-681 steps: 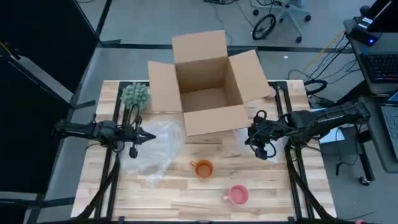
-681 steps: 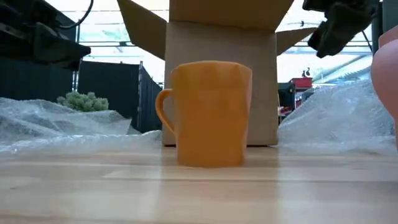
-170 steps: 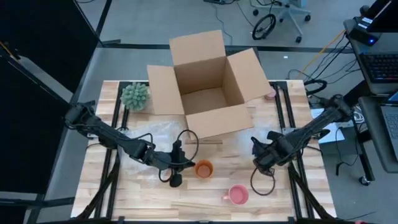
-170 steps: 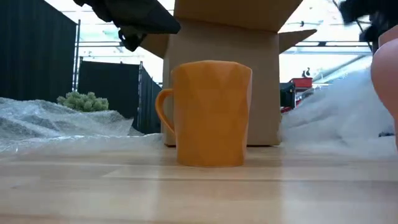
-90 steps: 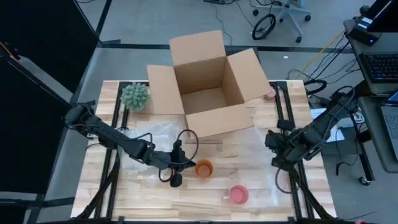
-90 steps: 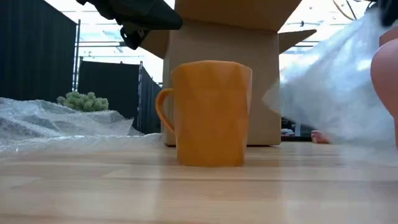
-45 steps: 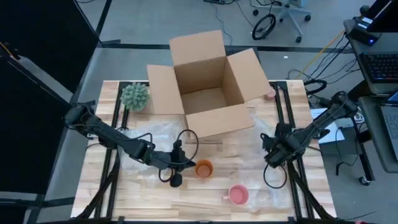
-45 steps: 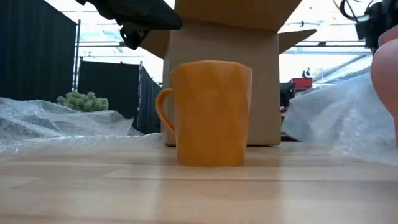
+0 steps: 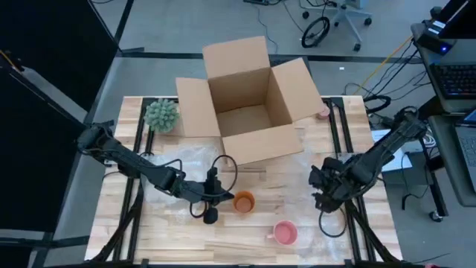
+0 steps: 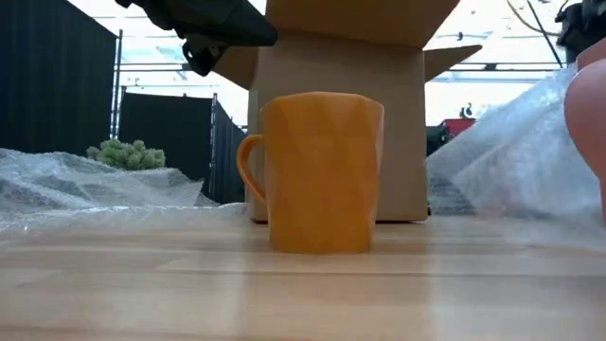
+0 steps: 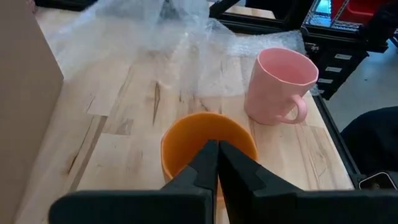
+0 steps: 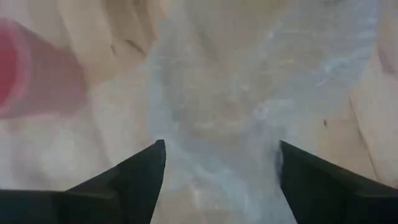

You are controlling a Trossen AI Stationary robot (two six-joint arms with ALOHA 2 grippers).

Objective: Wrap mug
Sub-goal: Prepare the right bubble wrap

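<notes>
High view, from the left: a green plant (image 9: 161,114) sits at the upper left of the table (image 9: 245,249), with a sheet of bubble wrap (image 9: 183,165) below it. The left gripper (image 9: 225,197) is at the lower centre, fingers pressed together just left of the orange mug (image 9: 243,201), as 0.5 s ago. An open cardboard box (image 9: 249,112) fills the upper middle. The pink mug (image 9: 285,233) stands lower right of the orange one, apart from it. At right, the right gripper (image 9: 320,199) has shifted slightly down and left since 0.5 s ago; its fingers are spread over a second bubble wrap sheet (image 12: 230,99), grasping nothing. That sheet rises higher in the low view than before.
</notes>
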